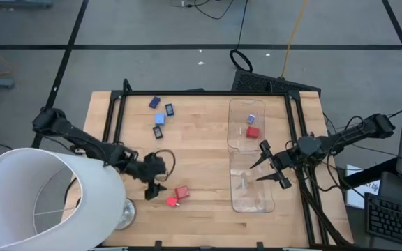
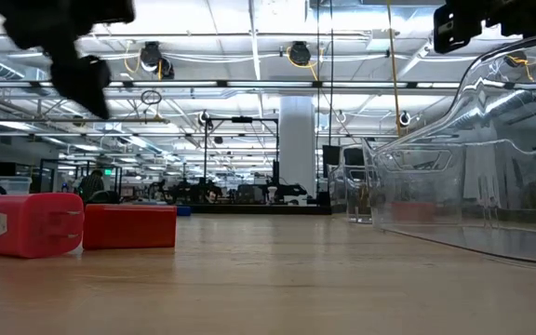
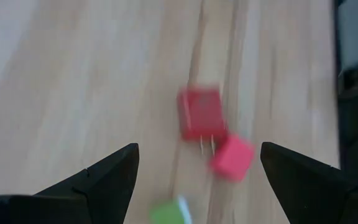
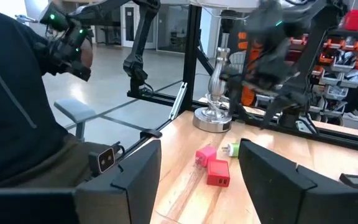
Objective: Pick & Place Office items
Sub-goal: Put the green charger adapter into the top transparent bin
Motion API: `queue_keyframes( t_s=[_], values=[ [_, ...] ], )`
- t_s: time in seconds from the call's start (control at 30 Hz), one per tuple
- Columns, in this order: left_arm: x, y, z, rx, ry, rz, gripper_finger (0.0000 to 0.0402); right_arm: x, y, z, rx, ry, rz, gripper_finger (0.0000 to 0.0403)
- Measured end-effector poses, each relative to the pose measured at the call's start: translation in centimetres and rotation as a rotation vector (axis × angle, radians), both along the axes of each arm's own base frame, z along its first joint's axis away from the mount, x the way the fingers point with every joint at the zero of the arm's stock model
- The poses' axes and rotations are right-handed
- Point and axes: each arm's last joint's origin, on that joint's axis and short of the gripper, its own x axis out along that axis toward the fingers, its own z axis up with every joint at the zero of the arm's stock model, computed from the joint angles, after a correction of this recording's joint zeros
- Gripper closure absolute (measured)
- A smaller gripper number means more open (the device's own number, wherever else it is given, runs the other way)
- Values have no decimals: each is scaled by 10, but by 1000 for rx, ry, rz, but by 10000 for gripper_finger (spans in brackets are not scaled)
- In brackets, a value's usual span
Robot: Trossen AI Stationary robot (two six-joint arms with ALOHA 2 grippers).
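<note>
The left gripper [image 1: 155, 180] hovers with fingers spread wide, holding nothing, just beside two red blocks [image 1: 182, 192] and a small green piece [image 3: 168, 213] on the wooden table [image 1: 201, 139]. The right gripper [image 1: 265, 166] hangs open over the clear tray [image 1: 241, 199]. Blue pieces [image 1: 160, 118] lie farther back.

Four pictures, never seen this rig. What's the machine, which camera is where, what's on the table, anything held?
Two dark robot arms work at a wooden table. One picture looks straight down, one looks level across the tabletop, and one comes from each wrist. The left claw hangs open above two red pieces with a green one beside them, holding nothing. The right claw is open and empty over a clear tray. A second clear tray holds a red and a light blue piece. Four bluish pieces lie at the far side. A big white lampshade stands at the near left corner.
</note>
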Motion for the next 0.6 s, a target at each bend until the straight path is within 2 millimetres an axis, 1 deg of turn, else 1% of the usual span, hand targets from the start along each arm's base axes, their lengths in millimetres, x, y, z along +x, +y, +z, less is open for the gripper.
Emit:
queue_keyframes(
  t_s=[0.1, 0.17, 0.3, 0.43, 0.6],
  values=[
    [-7, -12, -15, 53, 116, -25, 66, 0, 0, 1, 1, -17, -1, 197],
    [-11, -18, -28, 133, 202, -68, 66, 0, 0, 2, 1, -27, -1, 197],
    [-12, -29, -50, 242, 305, -155, 66, 0, 0, 2, 1, -26, -1, 197],
    [-8, -33, -67, 287, 358, -187, 66, 0, 0, 2, 1, -26, -1, 197],
    [-1, -32, -85, 335, 424, -205, 66, 1, 0, 2, 0, -25, -1, 197]
  ],
)
